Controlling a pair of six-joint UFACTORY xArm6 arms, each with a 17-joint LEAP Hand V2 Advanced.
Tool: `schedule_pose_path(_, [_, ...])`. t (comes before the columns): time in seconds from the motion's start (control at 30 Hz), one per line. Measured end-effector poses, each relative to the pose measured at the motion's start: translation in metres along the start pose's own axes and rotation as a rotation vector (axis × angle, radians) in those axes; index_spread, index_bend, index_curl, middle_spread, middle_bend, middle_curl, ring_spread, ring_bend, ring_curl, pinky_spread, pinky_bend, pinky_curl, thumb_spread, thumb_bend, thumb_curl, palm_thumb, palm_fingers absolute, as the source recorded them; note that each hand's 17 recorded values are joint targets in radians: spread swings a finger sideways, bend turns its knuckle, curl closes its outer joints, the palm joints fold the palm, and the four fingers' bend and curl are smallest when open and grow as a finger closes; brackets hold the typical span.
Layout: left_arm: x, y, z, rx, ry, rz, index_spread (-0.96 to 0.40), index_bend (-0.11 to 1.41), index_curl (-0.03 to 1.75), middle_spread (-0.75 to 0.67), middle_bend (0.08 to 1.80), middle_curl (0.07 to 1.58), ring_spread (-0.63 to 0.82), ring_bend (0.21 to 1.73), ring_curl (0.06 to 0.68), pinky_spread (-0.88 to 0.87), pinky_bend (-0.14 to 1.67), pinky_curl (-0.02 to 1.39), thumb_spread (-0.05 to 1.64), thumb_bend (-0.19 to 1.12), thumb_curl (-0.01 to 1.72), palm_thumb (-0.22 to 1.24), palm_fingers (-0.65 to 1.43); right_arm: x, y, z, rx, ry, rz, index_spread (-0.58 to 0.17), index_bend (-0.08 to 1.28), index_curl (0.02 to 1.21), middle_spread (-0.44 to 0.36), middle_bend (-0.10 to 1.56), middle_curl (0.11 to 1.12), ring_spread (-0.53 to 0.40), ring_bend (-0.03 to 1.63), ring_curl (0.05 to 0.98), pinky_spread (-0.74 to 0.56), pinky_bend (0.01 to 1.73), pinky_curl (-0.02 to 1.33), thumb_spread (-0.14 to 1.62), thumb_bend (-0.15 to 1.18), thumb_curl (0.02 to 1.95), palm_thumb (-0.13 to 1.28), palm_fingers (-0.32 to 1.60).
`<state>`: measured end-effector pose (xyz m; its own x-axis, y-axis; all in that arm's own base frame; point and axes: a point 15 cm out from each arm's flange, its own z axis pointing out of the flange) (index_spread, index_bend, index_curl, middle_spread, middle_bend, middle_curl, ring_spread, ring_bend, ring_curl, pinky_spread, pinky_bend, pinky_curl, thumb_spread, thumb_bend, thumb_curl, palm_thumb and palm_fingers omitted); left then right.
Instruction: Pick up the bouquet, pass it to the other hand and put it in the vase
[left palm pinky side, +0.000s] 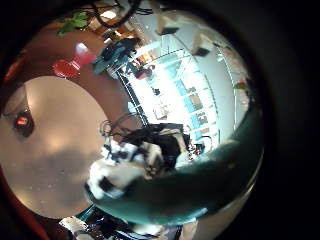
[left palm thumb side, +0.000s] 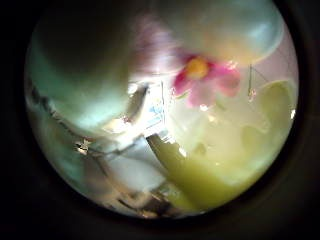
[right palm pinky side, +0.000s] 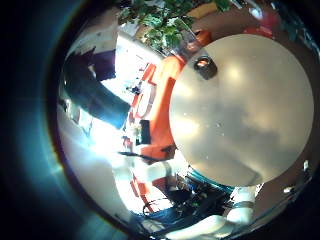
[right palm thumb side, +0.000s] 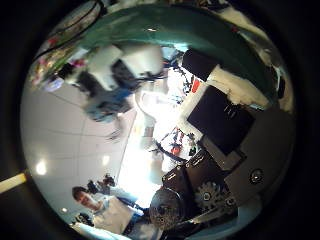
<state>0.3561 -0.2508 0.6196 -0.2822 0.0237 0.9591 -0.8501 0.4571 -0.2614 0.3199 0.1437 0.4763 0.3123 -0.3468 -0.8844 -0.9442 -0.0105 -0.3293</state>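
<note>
The bouquet (left palm thumb side: 200, 80) fills the left thumb side palm view, with a flower and broad leaves right against that palm. My left hand's fingers (left palm thumb side: 150, 112) lie curled across the stems. In the right thumb side palm view, the left hand (right palm thumb side: 115, 68) is a short way off, with the bouquet's flowers (right palm thumb side: 50, 60) sticking out beside it. My right hand's own fingers (right palm thumb side: 215, 150) show at that view's edge, relaxed and with nothing between them. A hand (left palm pinky side: 125, 170) also shows in the left little finger side palm view. I see the vase on a round table.
A round table (right palm pinky side: 240, 110) stands in the room with a clear glass vase with a dark bottom (right palm pinky side: 203, 65) on it; the same table (left palm pinky side: 60, 130) shows from the left palm. Chairs (right palm pinky side: 155, 100) and a leafy plant (right palm pinky side: 165, 15) stand behind it.
</note>
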Motion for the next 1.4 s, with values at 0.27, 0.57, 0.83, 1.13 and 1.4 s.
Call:
schedule_pose_path(0.27, [-0.017,-0.003,0.009,-0.052,0.018,-0.077,-0.28,0.43,0.38,-0.33,0.88,0.8,-0.39,1.35,0.512,-0.38,1.17,0.68,0.92,0.17,0.55,0.95,1.16,0.012,-0.008,-0.006,0.029,0.013,0.017,-0.216,1.19,0.83,-0.102,1.42,0.69,-0.174,1.49,0.658,-0.2,1.26,0.81,0.88,-0.01,1.22,1.07,1.16])
schedule_pose_path(0.57, [-0.012,-0.009,-0.004,-0.026,0.022,-0.028,-0.52,0.72,0.61,-0.48,1.0,0.98,-0.42,1.51,0.593,-0.48,1.33,0.82,0.96,0.17,0.65,1.04,0.99,0.04,-0.01,-0.018,0.092,0.027,0.08,-0.271,0.92,0.78,-0.131,1.26,0.64,-0.195,1.43,0.62,-0.31,1.23,0.77,0.93,-0.06,1.01,0.78,0.93])
schedule_pose_path(0.83, [0.014,-0.031,-0.054,0.132,0.008,0.079,-0.63,0.79,0.81,-0.54,1.07,1.07,-0.41,1.6,0.618,-0.51,1.39,0.9,0.99,0.14,0.71,1.04,0.88,0.044,-0.016,-0.026,0.113,0.04,0.087,-0.39,0.48,0.63,-0.171,0.95,0.55,-0.245,1.26,0.527,-0.37,1.2,0.68,0.96,-0.04,0.8,0.72,0.41])
schedule_pose_path(1.13, [0.034,-0.055,-0.108,0.342,0.01,0.225,-0.69,0.78,1.0,-0.56,1.11,1.13,-0.4,1.66,0.621,-0.53,1.42,0.95,1.02,0.11,0.76,1.05,0.83,0.061,-0.02,-0.03,0.117,0.031,0.132,-0.392,0.37,0.52,-0.092,0.71,0.44,-0.101,1.02,0.402,0.09,1.05,0.6,0.97,-0.04,0.66,0.66,0.09])
schedule_pose_path(1.4, [0.027,-0.077,-0.157,0.527,-0.11,0.386,-0.72,0.73,1.14,-0.57,1.13,1.15,-0.39,1.69,0.614,-0.54,1.44,0.99,1.05,0.09,0.8,1.07,0.8,0.072,-0.021,-0.025,0.102,0.016,0.151,-0.401,0.33,0.46,-0.06,0.61,0.39,0.011,0.89,0.325,0.35,0.9,0.5,0.98,-0.03,0.59,0.65,0.09])
